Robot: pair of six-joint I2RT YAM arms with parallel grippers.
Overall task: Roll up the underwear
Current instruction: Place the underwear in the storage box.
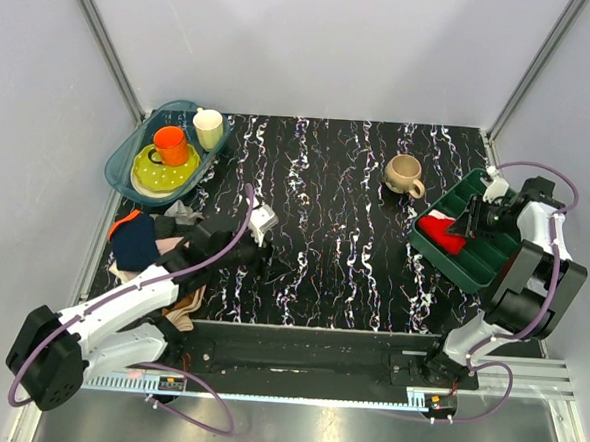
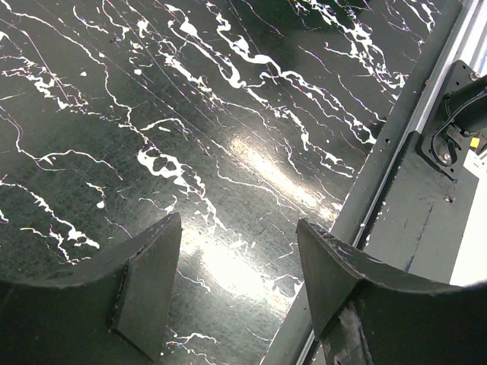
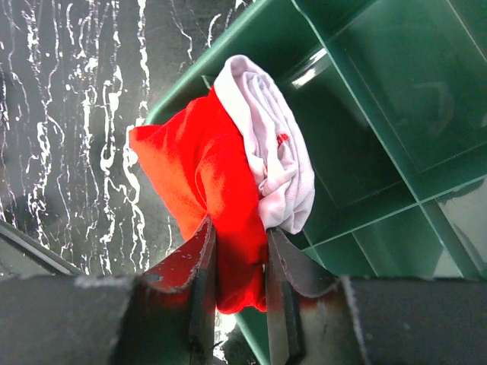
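Two containers stand on the tabletop (image 1: 324, 233). Green divided tray (image 1: 483, 261), right edge: the underwear (image 3: 190, 175), red with white trim, bunched, sits at the tray's end nearest the tabletop's middle, grasped by the right gripper (image 3: 237, 236). Blue tray (image 1: 118, 165), far left corner: yellow plate (image 1: 162, 176) bearing an orange mug (image 1: 170, 143), and a cream cup (image 1: 209, 128). Beige mug (image 1: 405, 175) stands near the green tray. Garment pile (image 1: 143, 242) lies at the left edge. Left gripper (image 2: 236, 266) is released, holding nothing, above bare marbled surface beside the front rail
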